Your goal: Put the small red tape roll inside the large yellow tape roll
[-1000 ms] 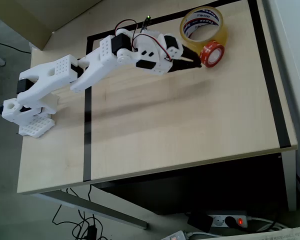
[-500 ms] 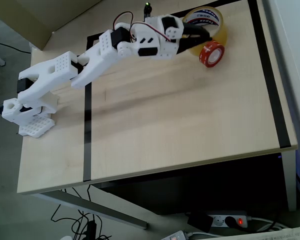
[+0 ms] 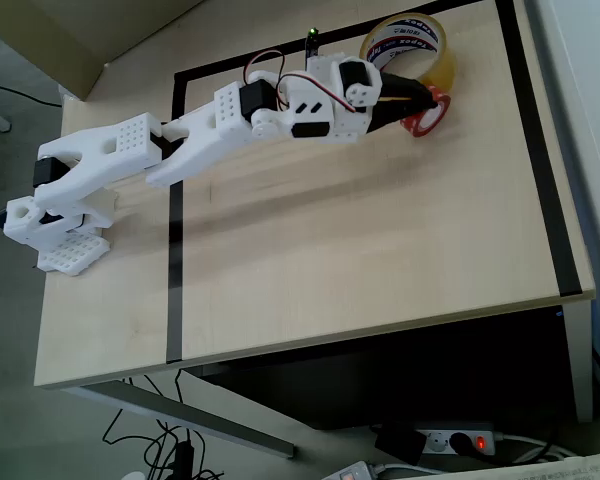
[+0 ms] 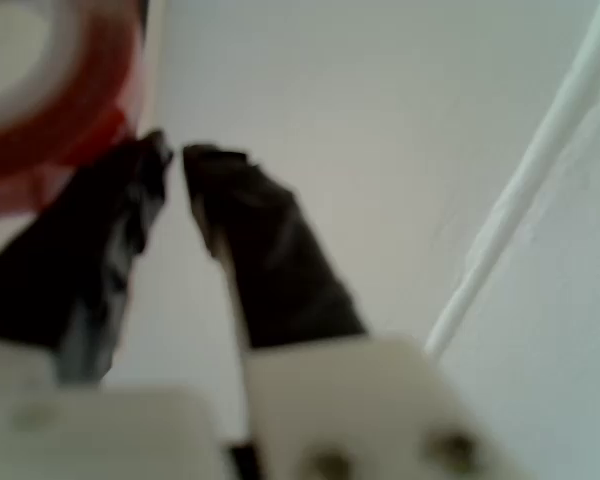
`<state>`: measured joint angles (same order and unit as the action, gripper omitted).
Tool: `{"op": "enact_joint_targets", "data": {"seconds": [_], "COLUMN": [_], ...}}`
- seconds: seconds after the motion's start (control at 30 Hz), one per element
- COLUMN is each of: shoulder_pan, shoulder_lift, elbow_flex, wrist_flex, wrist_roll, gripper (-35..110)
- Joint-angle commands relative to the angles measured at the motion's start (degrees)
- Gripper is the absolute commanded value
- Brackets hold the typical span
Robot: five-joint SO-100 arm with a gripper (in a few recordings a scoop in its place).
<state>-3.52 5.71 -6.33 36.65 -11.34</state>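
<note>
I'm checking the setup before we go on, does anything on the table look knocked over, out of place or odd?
Nothing looks spilled or damaged. The small red tape roll sits tilted against the large yellow tape roll near the table's far edge in the overhead view. The gripper is beside the red roll with its fingertips nearly together and nothing between them; the wrist view is blurred.

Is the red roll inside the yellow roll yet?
Not yet. The small red tape roll sits on the table outside the large yellow tape roll, against its rim, the gripper at it.
</note>
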Motion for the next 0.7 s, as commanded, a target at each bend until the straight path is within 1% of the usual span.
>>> {"op": "enact_joint_targets", "data": {"seconds": [0.0,0.1,0.3,0.4,0.67], "shoulder_pan": [0.2,0.0,-2.1,-3.1,-3.0], "shoulder_lift": [3.1,4.4,9.1,12.3,22.6], "elbow_flex": [-1.0,-2.8,-6.9,-7.4,-7.2], "wrist_flex": [2.8,9.0,25.4,31.8,40.4], "wrist_roll": [0.8,0.8,0.5,0.4,0.3], "gripper": [0,0,0,0,0]}}
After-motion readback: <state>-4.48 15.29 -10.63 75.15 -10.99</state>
